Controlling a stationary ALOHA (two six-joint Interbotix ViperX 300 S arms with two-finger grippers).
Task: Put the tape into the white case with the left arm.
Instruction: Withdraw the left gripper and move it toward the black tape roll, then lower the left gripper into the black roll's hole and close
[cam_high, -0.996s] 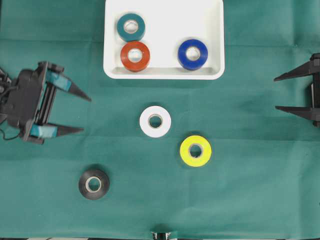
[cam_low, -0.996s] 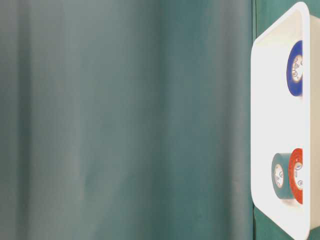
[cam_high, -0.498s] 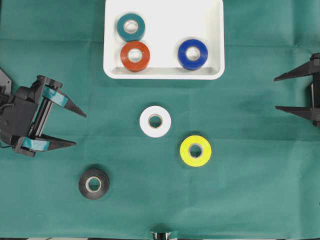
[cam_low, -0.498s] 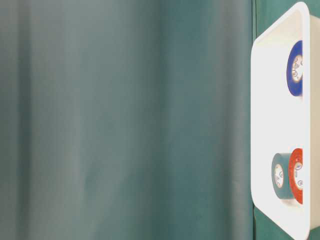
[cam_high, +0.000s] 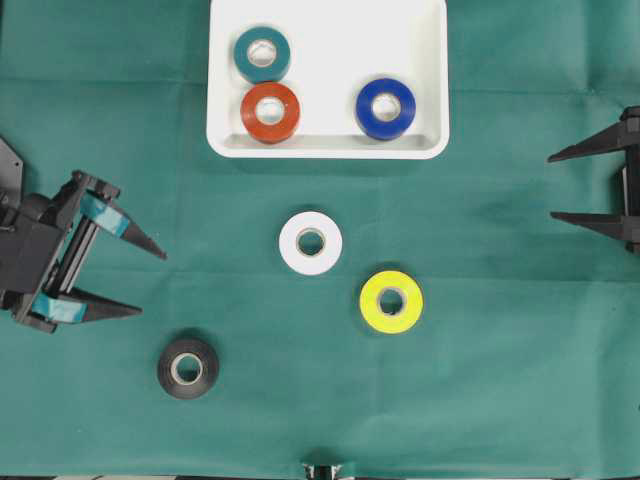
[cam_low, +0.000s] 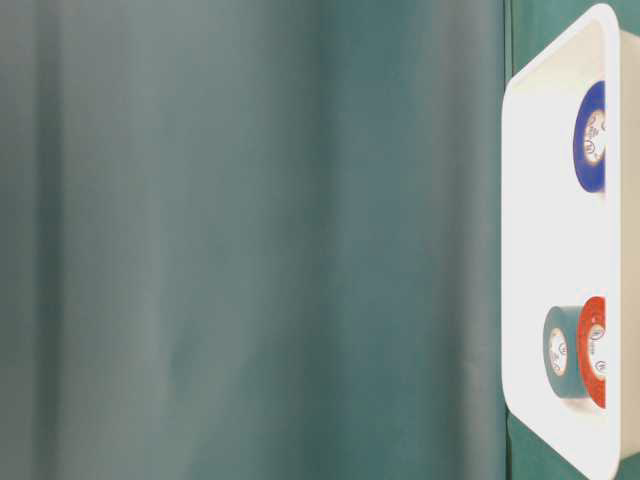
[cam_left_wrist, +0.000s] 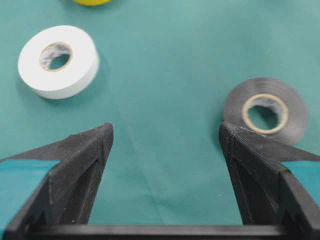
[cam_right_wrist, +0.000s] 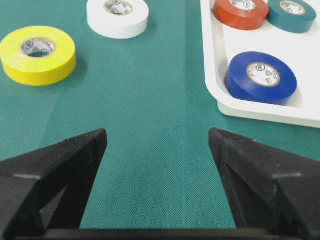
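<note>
A: Starting at the left, the left claw (cam_high: 150, 280) hangs spread wide with nothing in it, above the green table (cam_high: 500, 400). The black tape (cam_high: 188, 368) lies just below and right of its tips.

B: In the wrist view that roll sits off toward the right finger (cam_left_wrist: 260, 165), not between the two. Closing from there could nudge it away or pinch only its edge.

A: Further right lie the white tape (cam_high: 311, 243) and the yellow tape (cam_high: 391, 301), both loose on the cloth and apart from each other.

B: The white case (cam_high: 430, 60) sits at the top middle holding teal, red and blue rolls. A new one dropped carelessly could land on those or catch the rim.

A: Far right, the right claw (cam_high: 595, 185) is spread open too, holding nothing, well away from everything.
</note>
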